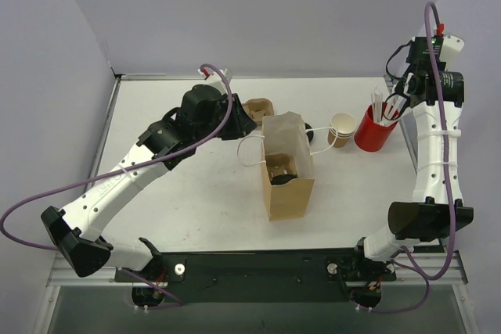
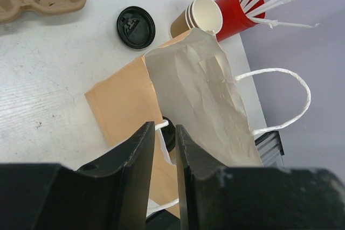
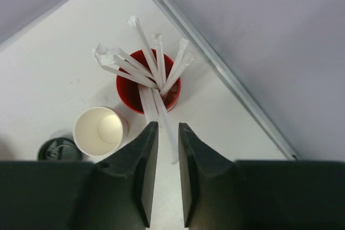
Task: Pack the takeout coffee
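At the near middle of the worktop point(image 1: 180, 201) stands the brown paper bag point(image 1: 291, 193), its mouth open. The takeout coffee point(image 1: 280, 168) sits inside it, black lid showing from above. At the bag's far left corner is the left gripper point(image 2: 166, 129). Its jaws stand nearly together, clear of the bag's white handle point(image 2: 161, 125), whose cord shows beyond the narrow gap. Farther back lie a pulp cup carrier point(image 1: 258, 107) and a loose black lid point(image 2: 136, 27). A stack of tan cups point(image 1: 341, 128) stands just beside the red cup point(image 1: 374, 131) of white sticks point(image 3: 137, 65). Above that cup the right gripper point(image 3: 164, 130) has its jaws closed to a slit. One stick shows in the slit, though whether it is pinched cannot be told.
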Action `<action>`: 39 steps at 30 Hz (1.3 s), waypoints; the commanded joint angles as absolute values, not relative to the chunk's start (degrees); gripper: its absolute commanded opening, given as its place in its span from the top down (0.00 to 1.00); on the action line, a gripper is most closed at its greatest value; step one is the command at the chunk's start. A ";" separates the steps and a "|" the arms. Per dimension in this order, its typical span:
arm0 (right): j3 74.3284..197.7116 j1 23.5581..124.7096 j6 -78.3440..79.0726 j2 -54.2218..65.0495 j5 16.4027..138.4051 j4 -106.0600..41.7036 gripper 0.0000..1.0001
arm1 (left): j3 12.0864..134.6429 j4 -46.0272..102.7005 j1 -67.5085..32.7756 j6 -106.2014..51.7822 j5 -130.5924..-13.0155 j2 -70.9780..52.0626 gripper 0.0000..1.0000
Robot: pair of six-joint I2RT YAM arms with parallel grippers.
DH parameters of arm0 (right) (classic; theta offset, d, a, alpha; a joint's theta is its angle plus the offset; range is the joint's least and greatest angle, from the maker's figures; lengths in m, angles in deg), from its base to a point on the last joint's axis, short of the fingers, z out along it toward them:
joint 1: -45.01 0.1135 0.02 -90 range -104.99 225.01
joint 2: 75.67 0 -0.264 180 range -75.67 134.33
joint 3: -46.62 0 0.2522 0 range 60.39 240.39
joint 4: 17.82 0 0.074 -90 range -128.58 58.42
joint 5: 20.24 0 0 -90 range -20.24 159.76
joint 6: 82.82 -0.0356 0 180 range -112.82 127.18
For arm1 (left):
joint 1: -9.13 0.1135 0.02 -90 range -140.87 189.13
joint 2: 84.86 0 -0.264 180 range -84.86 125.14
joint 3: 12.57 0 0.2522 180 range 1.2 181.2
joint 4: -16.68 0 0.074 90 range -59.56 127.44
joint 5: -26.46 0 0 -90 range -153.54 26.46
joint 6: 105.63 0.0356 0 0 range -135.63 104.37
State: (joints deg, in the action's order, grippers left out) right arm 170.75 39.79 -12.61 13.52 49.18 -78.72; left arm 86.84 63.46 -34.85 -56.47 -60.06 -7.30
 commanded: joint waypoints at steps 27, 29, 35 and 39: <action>131.41 47.38 -12.60 -0.52 31.80 -49.08 0.56 | 82.06 56.72 -28.40 -55.71 -68.02 -12.00 0.68; 131.31 47.38 -12.42 0.35 31.27 -48.02 0.59 | 81.79 56.54 -28.22 -55.62 -68.20 -12.00 0.68; 132.11 47.38 -10.32 2.12 28.63 -46.19 0.62 | 81.70 56.90 -27.61 -55.09 -68.64 -12.53 0.68; 133.25 47.47 -8.91 3.43 28.28 -46.00 0.77 | 81.53 57.07 -27.08 -55.09 -68.81 -12.97 0.68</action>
